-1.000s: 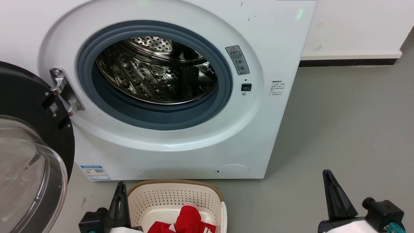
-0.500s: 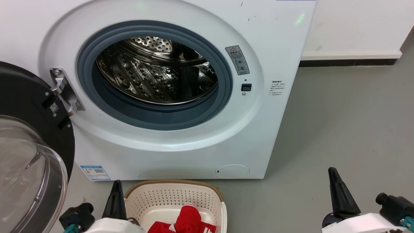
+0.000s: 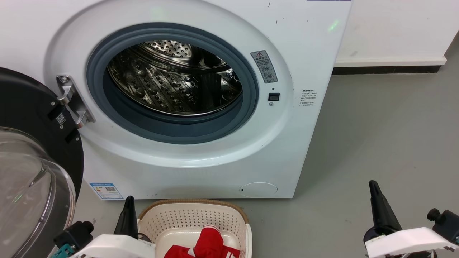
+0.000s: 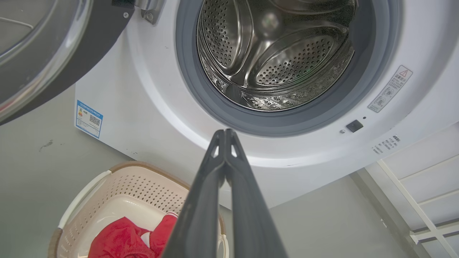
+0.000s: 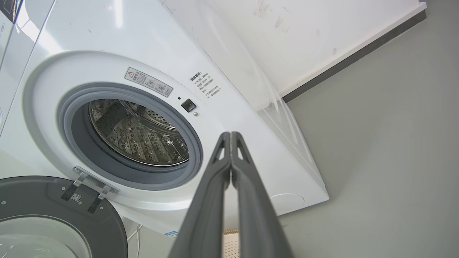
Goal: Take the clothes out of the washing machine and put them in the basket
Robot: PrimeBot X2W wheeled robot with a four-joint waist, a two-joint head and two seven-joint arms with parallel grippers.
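**Unloading judged complete**

Found left gripper (image 4: 225, 134) and right gripper (image 5: 231, 135) pressed together, holding nothing. Located bright red white-trimmed fabric garment (image 3: 209, 242) inside small cream perforated plastic basket (image 3: 193, 215) on grey floor (image 3: 376, 136), at foot of large white front-loading washing machine (image 3: 200, 172). Saw nothing in perforated steel drum (image 3: 168, 82).

One washing machine (image 3: 304, 53), one door (image 3: 32, 107), one basket (image 3: 186, 218), one red garment (image 3: 209, 240).

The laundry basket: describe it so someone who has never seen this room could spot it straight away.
Find the big white front-loading washing machine with its round door swung open. On the grey floor right in front of its base sits a small cream basket. It is the only perforated plastic thing there, with a brown rim and a red garment lying inside.
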